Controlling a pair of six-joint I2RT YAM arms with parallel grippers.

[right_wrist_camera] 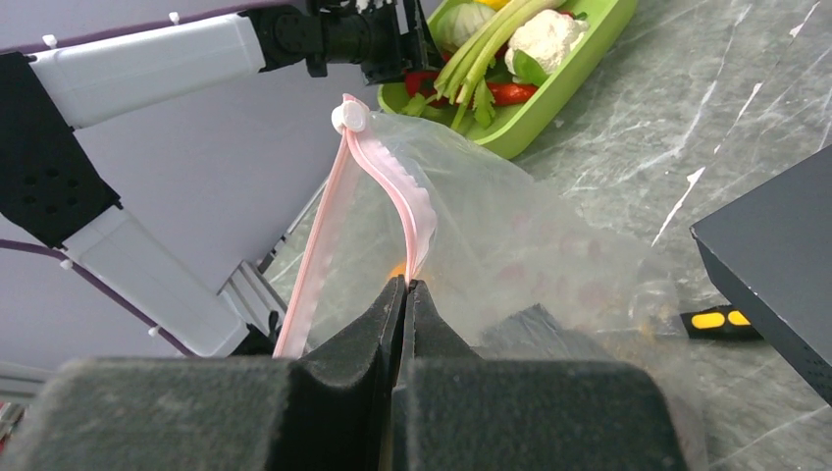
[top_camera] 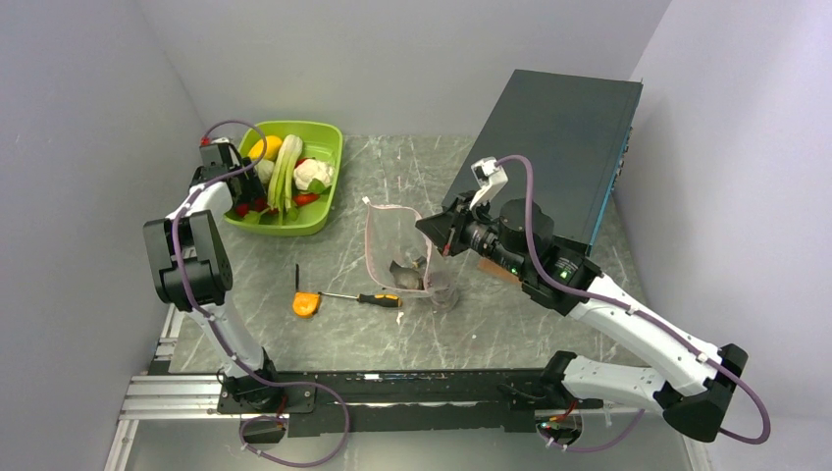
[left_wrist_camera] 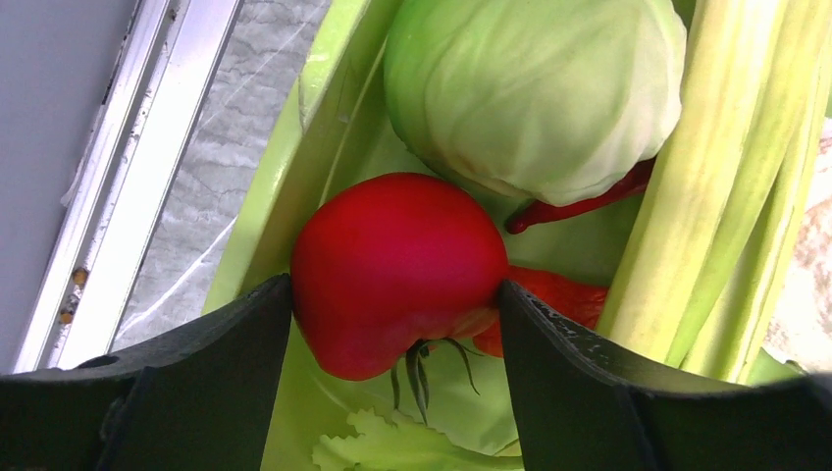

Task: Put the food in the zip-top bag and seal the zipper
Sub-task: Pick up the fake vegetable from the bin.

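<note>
My left gripper (left_wrist_camera: 394,283) is down in the lime-green tray (left_wrist_camera: 294,177), its jaws pressed on both sides of a red round piece (left_wrist_camera: 392,235). Beside that piece lie a light-green leafy head (left_wrist_camera: 530,88), a red chili (left_wrist_camera: 579,201) and pale green stalks (left_wrist_camera: 726,196). My right gripper (right_wrist_camera: 405,285) is shut on the pale pink zipper (right_wrist_camera: 392,182) of the clear bag (right_wrist_camera: 530,235), holding the mouth up and open. From above, the bag (top_camera: 397,245) stands at the table's middle with a dark piece (top_camera: 407,275) inside. White cauliflower (right_wrist_camera: 545,34) lies in the tray.
An orange tape measure (top_camera: 306,304) and a yellow-and-black screwdriver (top_camera: 378,298) lie in front of the bag. A big black box (top_camera: 559,137) leans at the back right, close behind my right arm. The tray (top_camera: 329,137) sits at the back left near the wall.
</note>
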